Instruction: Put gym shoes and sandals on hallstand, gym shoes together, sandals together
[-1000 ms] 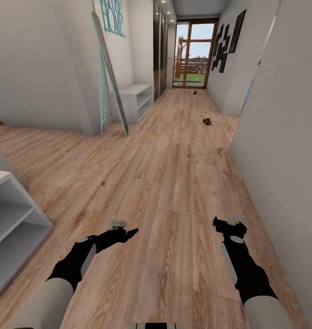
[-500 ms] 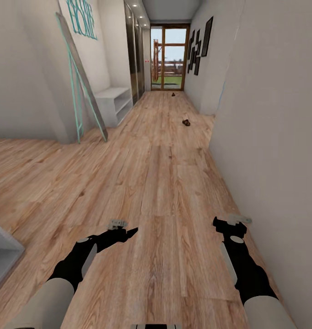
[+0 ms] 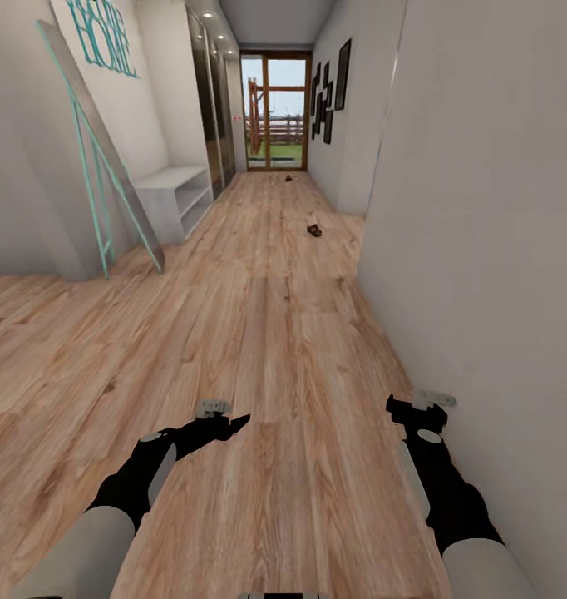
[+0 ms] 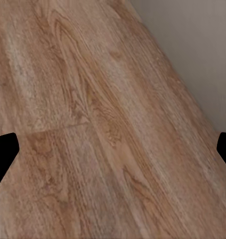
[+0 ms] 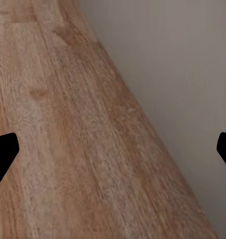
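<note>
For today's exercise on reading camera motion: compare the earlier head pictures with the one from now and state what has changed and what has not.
The view itself has shifted: the white shelf unit at the lower left has dropped out, and the wall on the right takes up more of the picture. That is the robot turning, not things moving. The left gripper and right gripper keep their pose, both open and empty. The near sandal lies on the corridor floor.

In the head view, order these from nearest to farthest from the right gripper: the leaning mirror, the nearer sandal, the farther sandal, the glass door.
From the right gripper:
1. Nearer sandal, on the floor mid-corridor.
2. Leaning mirror, against the left wall; close to the sandal's range, so this order is uncertain.
3. Farther sandal, near the corridor's end.
4. Glass door, at the far end.
</note>
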You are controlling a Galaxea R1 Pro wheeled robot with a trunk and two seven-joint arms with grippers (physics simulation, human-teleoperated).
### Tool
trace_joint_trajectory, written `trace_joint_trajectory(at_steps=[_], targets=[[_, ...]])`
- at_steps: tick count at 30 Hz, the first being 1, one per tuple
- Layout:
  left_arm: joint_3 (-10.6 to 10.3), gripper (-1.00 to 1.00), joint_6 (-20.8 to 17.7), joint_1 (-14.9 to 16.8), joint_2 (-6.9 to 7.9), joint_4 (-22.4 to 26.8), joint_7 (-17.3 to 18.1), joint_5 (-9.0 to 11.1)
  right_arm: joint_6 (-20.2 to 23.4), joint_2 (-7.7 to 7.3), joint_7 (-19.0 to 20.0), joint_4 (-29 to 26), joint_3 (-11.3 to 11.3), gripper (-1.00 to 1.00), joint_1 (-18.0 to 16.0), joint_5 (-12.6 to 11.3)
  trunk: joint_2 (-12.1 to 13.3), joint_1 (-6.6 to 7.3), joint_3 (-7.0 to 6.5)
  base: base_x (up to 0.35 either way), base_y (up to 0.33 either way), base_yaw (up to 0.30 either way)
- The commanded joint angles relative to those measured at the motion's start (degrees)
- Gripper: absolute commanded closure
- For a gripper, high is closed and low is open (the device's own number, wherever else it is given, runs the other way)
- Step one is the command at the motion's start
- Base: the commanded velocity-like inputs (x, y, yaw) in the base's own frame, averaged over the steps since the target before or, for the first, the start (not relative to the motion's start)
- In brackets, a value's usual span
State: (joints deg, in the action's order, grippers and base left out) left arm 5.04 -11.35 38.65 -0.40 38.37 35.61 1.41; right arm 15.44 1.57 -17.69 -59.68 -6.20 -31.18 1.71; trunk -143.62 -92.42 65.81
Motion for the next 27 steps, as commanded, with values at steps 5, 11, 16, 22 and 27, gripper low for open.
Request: trace_joint_trajectory(at_steps=[5, 11, 16, 22, 27], targets=[[0.3, -1.00, -0.5, 0.0, -0.04, 0.0, 0.3, 0.2, 0.4, 0.05, -0.1, -0.1, -0.1, -1.00, 0.0, 0.2, 0.0, -0.03, -0.34, 0.345, 0.000, 0.046], [0.3, -1.00, -0.5, 0.0, -0.04, 0.0, 0.3, 0.2, 0.4, 0.06, -0.1, -0.1, 0.0, -1.00, 0.0, 0.2, 0.0, -0.03, -0.83, 0.345, 0.000, 0.133], [0.3, -1.00, -0.5, 0.0, -0.04, 0.0, 0.2, 0.2, 0.4, 0.09, -0.1, -0.1, 0.0, -1.00, 0.0, 0.2, 0.0, -0.03, -1.23, 0.345, 0.000, 0.147], [0.3, -1.00, -0.5, 0.0, -0.04, 0.0, 0.2, 0.3, 0.4, 0.10, -0.1, -0.1, 0.0, -1.00, 0.0, 0.1, 0.0, -0.03, -1.57, 0.345, 0.000, 0.105], [0.3, -1.00, -0.5, 0.0, -0.04, 0.0, 0.2, 0.3, 0.4, 0.10, -0.1, -0.1, 0.0, -1.00, 0.0, 0.1, 0.0, -0.03, -1.68, 0.345, 0.000, 0.019]])
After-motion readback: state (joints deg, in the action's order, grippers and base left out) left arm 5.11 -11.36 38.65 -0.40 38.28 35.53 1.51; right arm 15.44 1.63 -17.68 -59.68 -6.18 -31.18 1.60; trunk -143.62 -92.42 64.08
